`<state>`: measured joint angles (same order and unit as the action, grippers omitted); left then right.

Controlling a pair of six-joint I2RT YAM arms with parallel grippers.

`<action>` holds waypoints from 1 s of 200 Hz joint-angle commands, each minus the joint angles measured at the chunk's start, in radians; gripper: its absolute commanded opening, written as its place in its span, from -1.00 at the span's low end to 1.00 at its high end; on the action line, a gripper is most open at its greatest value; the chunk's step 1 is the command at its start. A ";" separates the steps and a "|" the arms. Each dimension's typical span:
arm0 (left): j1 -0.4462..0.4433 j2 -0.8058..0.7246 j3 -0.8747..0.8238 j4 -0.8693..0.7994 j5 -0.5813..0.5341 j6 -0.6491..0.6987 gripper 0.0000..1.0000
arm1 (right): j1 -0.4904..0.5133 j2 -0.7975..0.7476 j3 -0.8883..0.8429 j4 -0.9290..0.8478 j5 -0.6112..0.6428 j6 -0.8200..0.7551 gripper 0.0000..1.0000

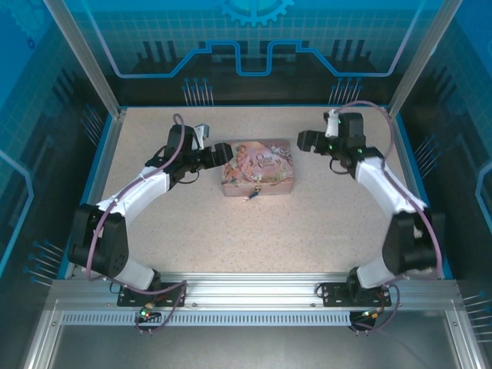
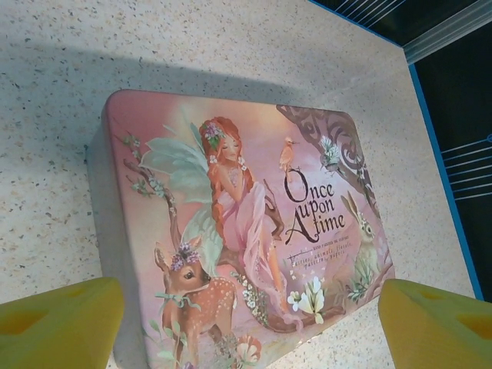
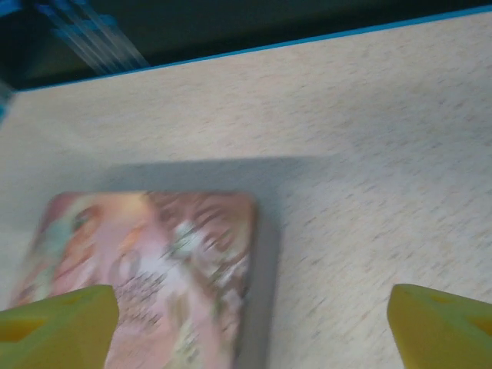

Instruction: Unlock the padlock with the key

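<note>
We count 2 arms on the speckled table (image 1: 231,238), 1 pink tin (image 1: 257,165) lying flat near its middle, and 1 tiny dark thing at the middle of the tin's near edge, which we take for the padlock (image 1: 251,195). It is too small for us to see its shackle, and we cannot tell the key apart from it. The left gripper (image 1: 221,154) sits at the tin's left end, just beside it. In the left wrist view its 2 yellow fingers (image 2: 61,323) stand wide apart with the tin's printed lid between and beyond them, so it is open and grips nothing. The lid shows 1 fairy, 1 fawn, 1 rabbit and the words "Once upon a time". The right gripper (image 1: 303,141) hangs near the tin's far right corner, apart from it. The right wrist view is blurred, but its 2 yellow fingers (image 3: 54,323) are spread wide as well, with 1 corner of the tin below them, so it is open and holds nothing.
</note>
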<state>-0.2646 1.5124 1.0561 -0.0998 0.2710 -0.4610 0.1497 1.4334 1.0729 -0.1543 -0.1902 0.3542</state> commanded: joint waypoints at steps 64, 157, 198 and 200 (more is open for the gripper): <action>0.015 0.127 0.057 0.049 -0.062 -0.098 0.74 | 0.572 -0.108 -0.474 0.412 0.417 0.554 0.45; 0.011 0.166 0.054 0.080 -0.028 -0.129 0.78 | 0.718 0.176 -0.438 0.678 0.584 0.719 0.07; 0.012 0.183 0.065 0.079 0.000 -0.125 0.78 | 0.745 0.259 -0.391 0.658 0.630 0.747 -0.03; 0.012 0.184 0.066 0.078 0.003 -0.125 0.78 | 0.747 0.262 -0.391 0.660 0.633 0.749 -0.04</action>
<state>-0.2516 1.6745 1.0988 -0.0360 0.2317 -0.5781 0.8726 1.6577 0.6441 0.4793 0.3668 1.0573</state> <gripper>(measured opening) 0.891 0.489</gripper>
